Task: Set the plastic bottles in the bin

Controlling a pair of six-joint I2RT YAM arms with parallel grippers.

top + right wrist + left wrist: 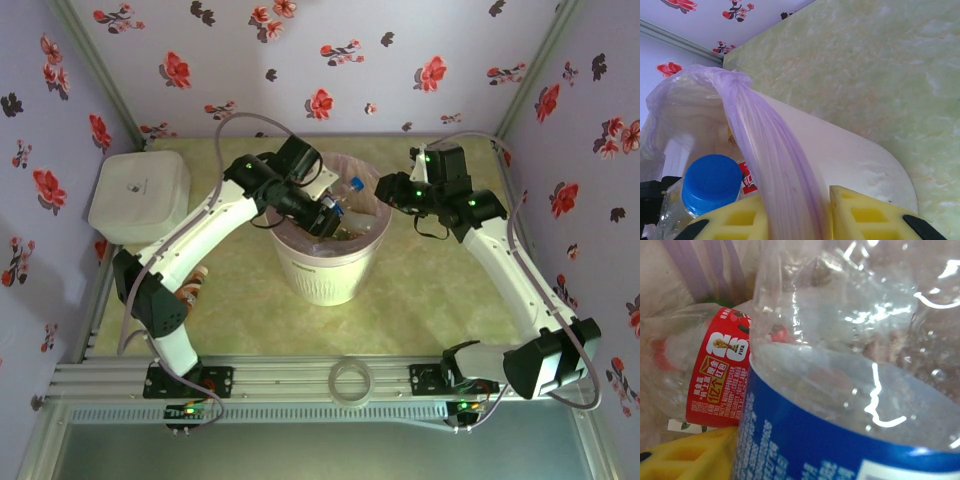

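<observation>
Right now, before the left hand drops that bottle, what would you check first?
1. Grip of the left hand on the blue-labelled bottle: ok.
2. That bottle hangs over the bin opening: ok.
3. Pinch of the right hand on the bag liner: ok.
4. Room inside the bin: cannot tell; a red-labelled bottle lies there.
5. No bottles on the table: not ok; a brownish bottle lies beside the left arm.
</observation>
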